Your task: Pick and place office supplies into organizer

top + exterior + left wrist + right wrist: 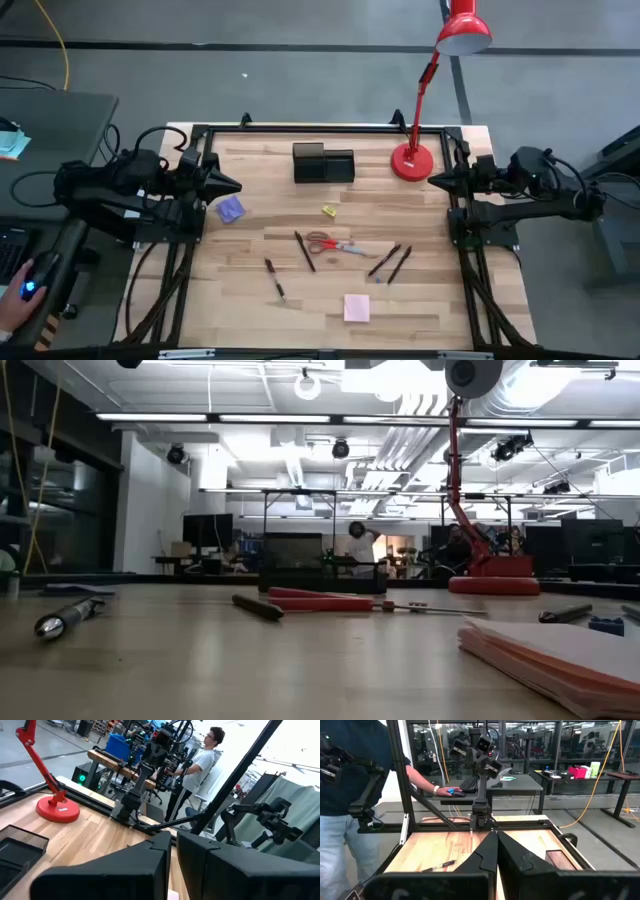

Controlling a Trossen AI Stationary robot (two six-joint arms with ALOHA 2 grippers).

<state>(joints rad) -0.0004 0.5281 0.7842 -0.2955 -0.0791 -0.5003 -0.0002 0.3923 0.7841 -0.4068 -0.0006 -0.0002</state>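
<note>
Task not begun: red-handled scissors [335, 243], dark pens [304, 251] and pink square note pad [356, 307] lie at frame centre; black boxy organizer [323, 163] above holds nothing visible. Left gripper [232, 186] and right gripper [437, 180] closed, empty.

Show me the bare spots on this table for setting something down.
Free: the strip between organizer and left gripper, and the near corner beyond the pink note pad. Crowded: the middle, around scissors and pens. Right gripper waits by the lamp.
</note>
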